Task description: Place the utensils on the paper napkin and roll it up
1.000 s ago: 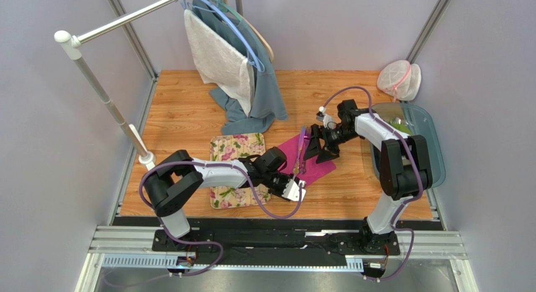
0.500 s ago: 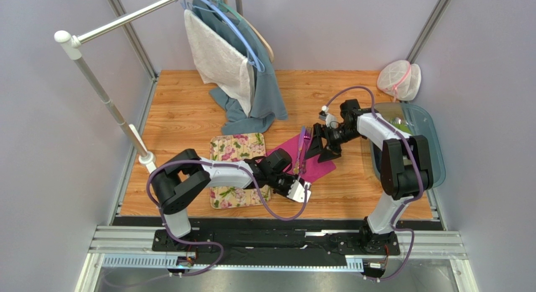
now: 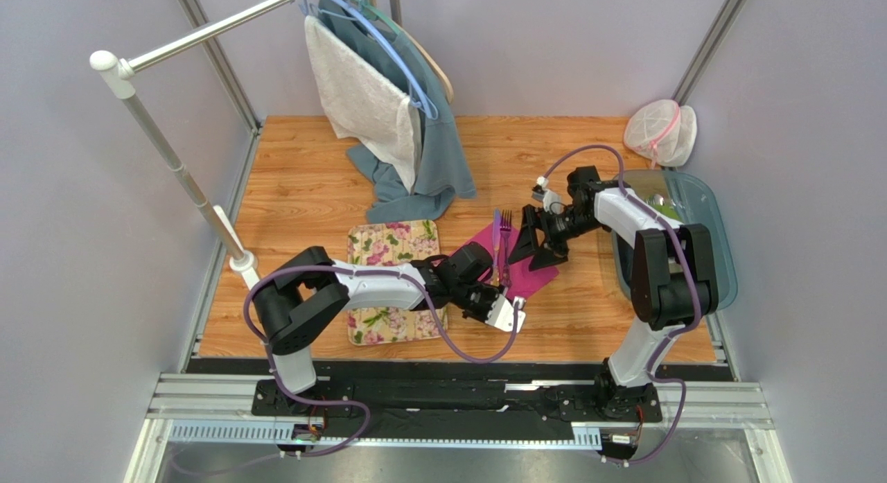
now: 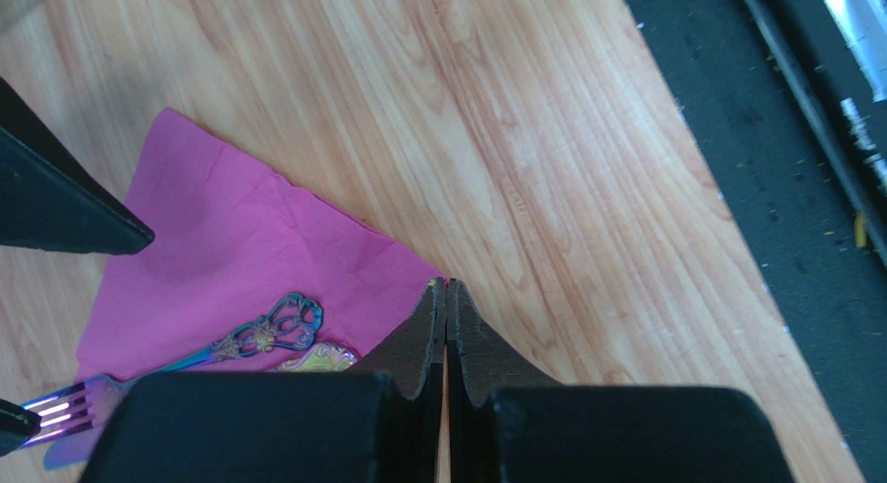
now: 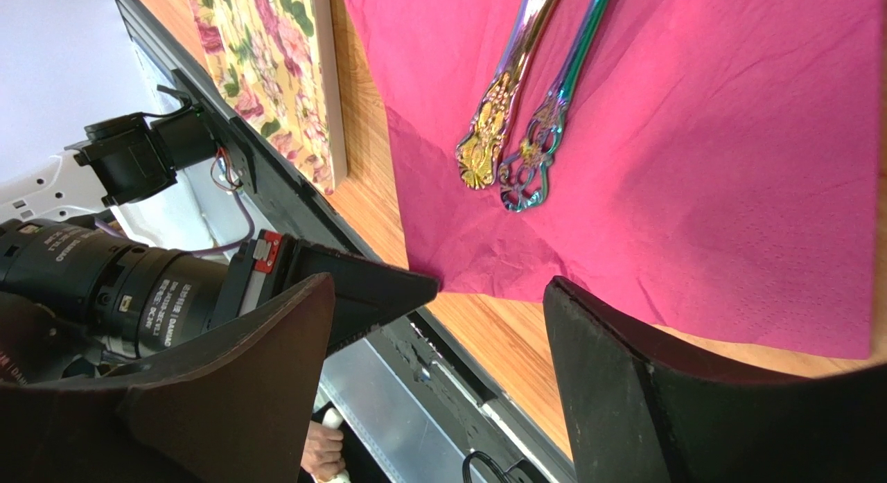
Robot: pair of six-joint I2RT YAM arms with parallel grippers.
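The magenta paper napkin (image 3: 536,278) lies on the wood table right of the flowered mat. Two slim utensils (image 3: 502,239) lie side by side on it. Their ornate handles, one iridescent (image 4: 265,332) and one gold (image 4: 318,356), also show in the right wrist view (image 5: 526,161). My left gripper (image 3: 514,304) is shut with its tips (image 4: 446,286) at the napkin's near corner (image 5: 458,270), which looks pinched and crumpled. My right gripper (image 3: 533,256) is open and empty. It hovers over the napkin's (image 5: 729,171) right part, with the corner between its fingers (image 5: 439,286).
The flowered mat (image 3: 390,244) lies left of the napkin. A grey-blue cloth (image 3: 437,161) hangs from a rack at the back, and its pole (image 3: 177,171) stands at the left. A clear tub (image 3: 677,223) and a mesh bag (image 3: 659,132) sit at the right. The black front rail (image 4: 791,192) is close.
My left gripper has moved right along the napkin's near edge to its corner. The utensils' handle ends have swung slightly right. My right gripper has shifted a little right.
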